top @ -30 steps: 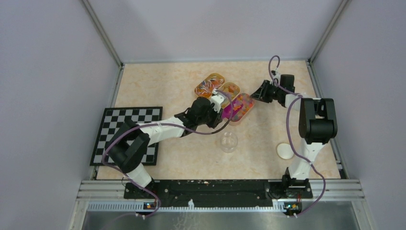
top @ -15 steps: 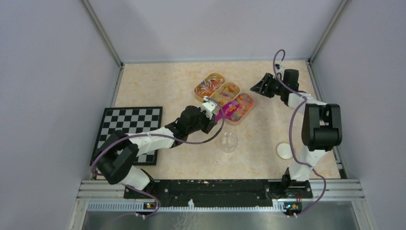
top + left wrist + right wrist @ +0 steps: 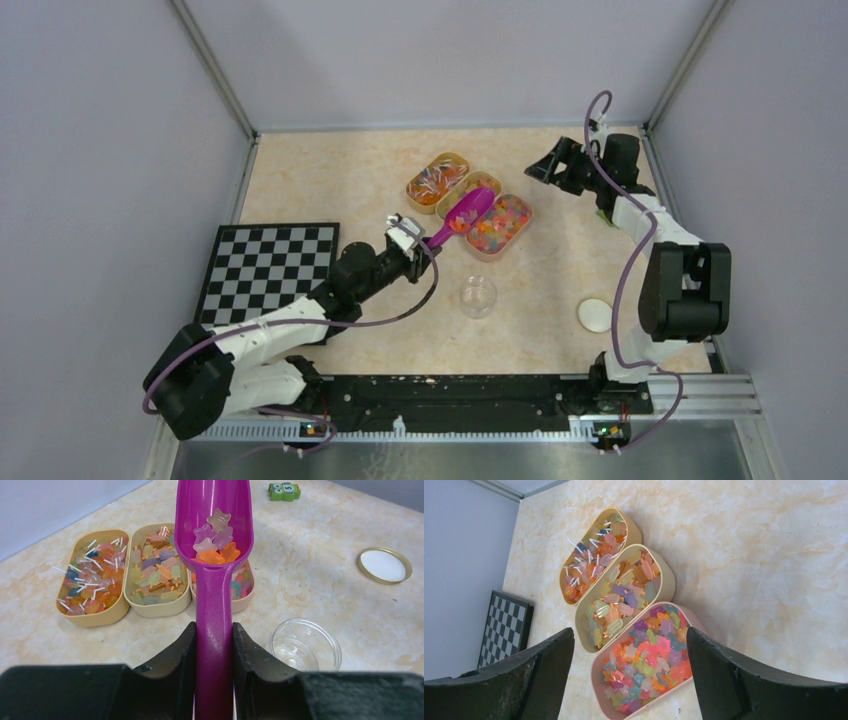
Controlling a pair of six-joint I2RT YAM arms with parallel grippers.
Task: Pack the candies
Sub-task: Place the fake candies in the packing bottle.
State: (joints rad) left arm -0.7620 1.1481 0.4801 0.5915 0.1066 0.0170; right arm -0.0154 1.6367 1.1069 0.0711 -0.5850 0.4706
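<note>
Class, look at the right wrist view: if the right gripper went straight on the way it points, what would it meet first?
Probably something past the star-shaped candies in the nearest tray, centred between the right gripper's open fingers; depth is unclear.

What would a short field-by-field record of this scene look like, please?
left gripper: shut on the handle of the purple scoop
scoop load: a few candies, held over the trays
right gripper: open, empty, to the right of the trays
trays: three, side by side, all filled with candies
clear cup: empty, upright, near the trays
lid: lying flat, apart from the cup
checkerboard: flat, left of the trays
</note>
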